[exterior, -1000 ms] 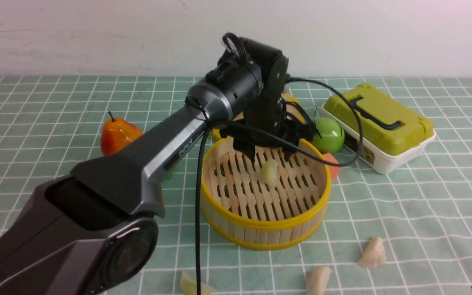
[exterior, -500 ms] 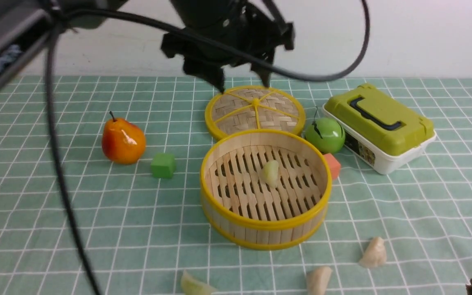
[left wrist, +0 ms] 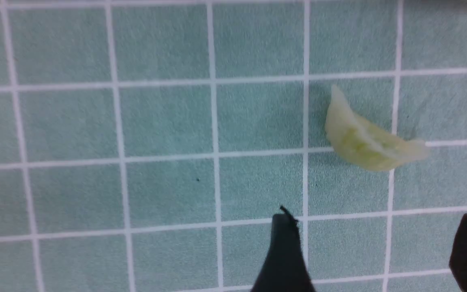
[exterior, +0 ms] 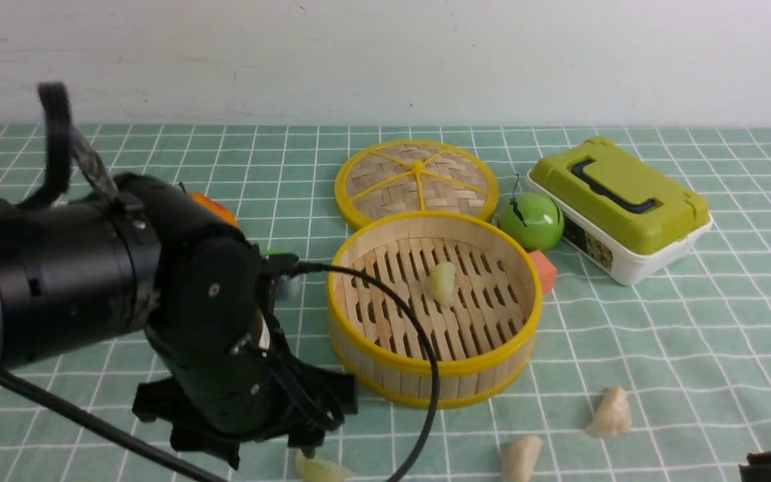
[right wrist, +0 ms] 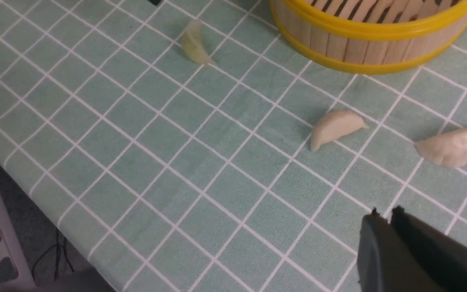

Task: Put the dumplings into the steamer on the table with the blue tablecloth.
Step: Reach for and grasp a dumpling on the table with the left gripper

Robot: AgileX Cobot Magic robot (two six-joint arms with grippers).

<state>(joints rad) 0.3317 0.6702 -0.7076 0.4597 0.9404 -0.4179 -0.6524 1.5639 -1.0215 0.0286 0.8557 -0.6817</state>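
Black casing fills the left of the front view: the left arm has swung away from the bamboo steamer, where it hung a second ago, and has dropped low over the near edge of the table with the blue tablecloth. Its wrist camera tells the story. The left gripper has its jaws spread wide with nothing between them, and a pale green dumpling lies on the cloth just ahead of the tips, not yet touched. An orange pear peeks out from behind the arm. On to the middle: the steamer stands uncovered, and one green dumpling rests on its slatted floor exactly where it sat a second ago. That drop is done, and the arm is, I'd say, lining up pick number two. One in, three out. Behind the steamer the woven lid lies flat. Further right come a green apple, an orange cube tucked just beside the steamer's wall, and the green-lidded box. Near the front edge, a cream dumpling and a second cream dumpling wait on the cloth, close together. In the near right corner, the right gripper has its fingers pressed all but together, holding nothing. As for writing, the box carries a dark label on its side, too small to read, and no lettering is legible anywhere else.
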